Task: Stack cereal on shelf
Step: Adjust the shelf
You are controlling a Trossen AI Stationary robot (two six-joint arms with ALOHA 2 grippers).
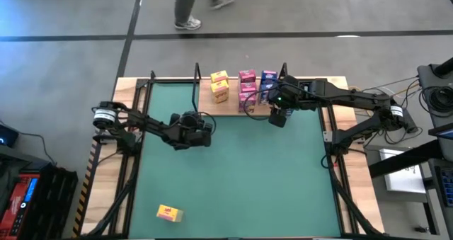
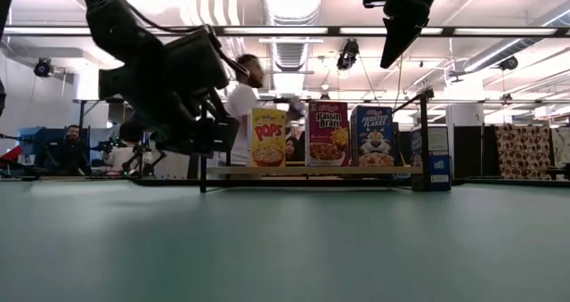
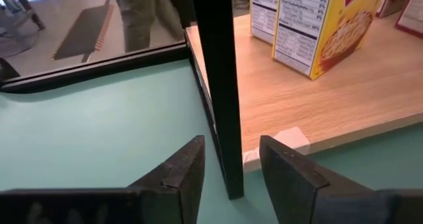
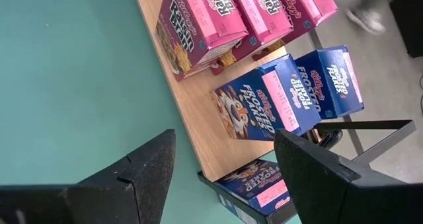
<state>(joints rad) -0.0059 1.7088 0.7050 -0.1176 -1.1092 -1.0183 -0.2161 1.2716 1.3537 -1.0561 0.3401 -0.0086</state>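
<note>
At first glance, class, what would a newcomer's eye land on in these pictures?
Bright cereal boxes, yellow, pink and blue, stand in rows on the wooden shelf at the table's far edge. One yellow box lies alone near the front edge. The left pincer straddles a black upright of the shelf.

Dark jointed arms — silver-banded bases, black wedge-shaped jaws.

From above, the person at twelve o'clock is cut off at the legs. The left gripper hides under its own wrist. At table height, the yellow cereal box covers whatever stands behind it, and the blue box below the shelf shows only partly.
</note>
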